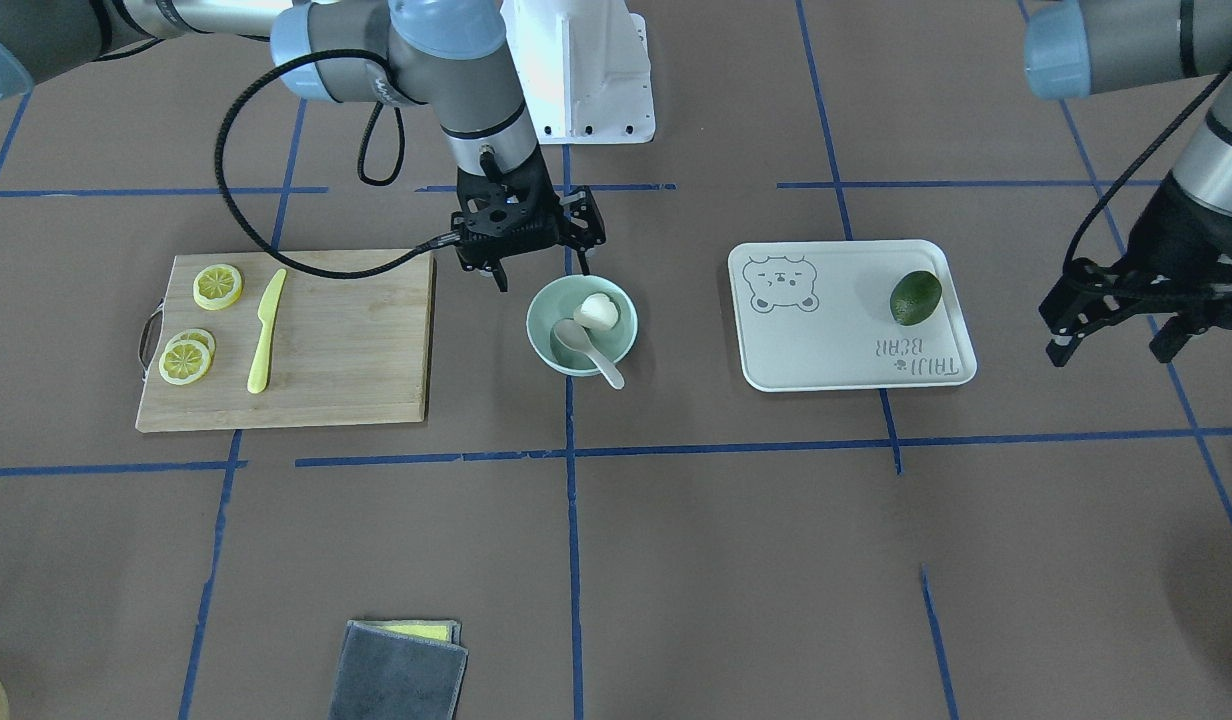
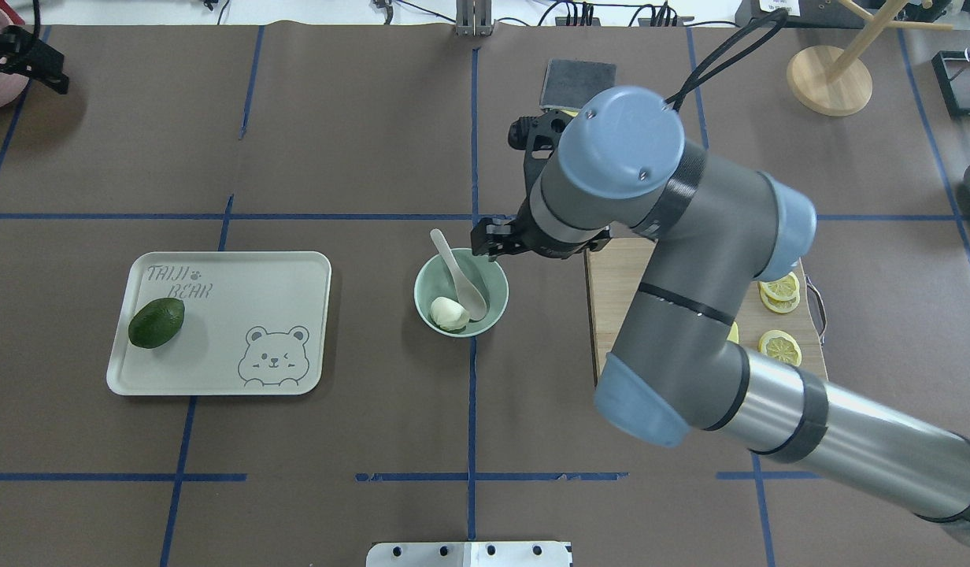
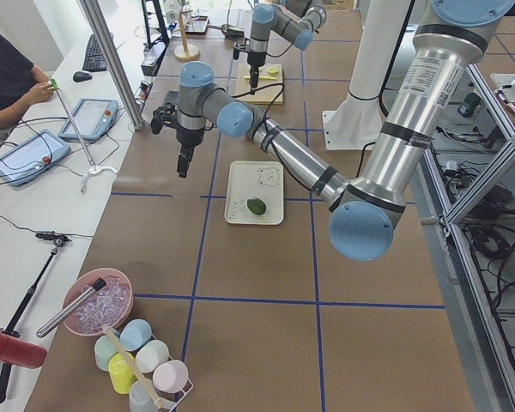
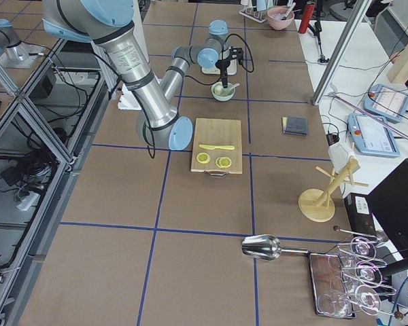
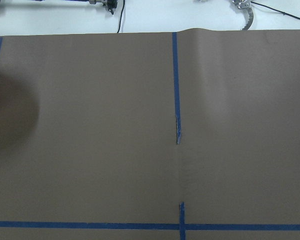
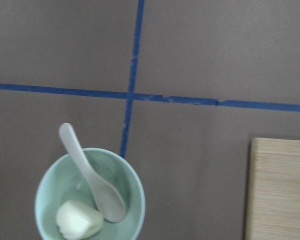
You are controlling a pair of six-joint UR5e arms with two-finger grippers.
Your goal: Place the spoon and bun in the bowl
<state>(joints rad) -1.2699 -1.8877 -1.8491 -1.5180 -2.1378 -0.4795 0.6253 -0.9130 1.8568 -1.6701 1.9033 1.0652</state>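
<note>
mint-green bowl (image 1: 546, 320), white bun (image 1: 598, 311), bear-print white tray (image 1: 846, 345)

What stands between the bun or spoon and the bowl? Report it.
Nothing visible. The bun and the spoon already lie in the bowl, the handle leaning over its rim. The right pincer hangs open beside the bowl, holding nothing.

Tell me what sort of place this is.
Probably a robotics lab's data-collection bench. A brown-covered table is gridded with blue tape. An operator sits by a tablet at a side bench. A metal frame post stands alongside.
</note>
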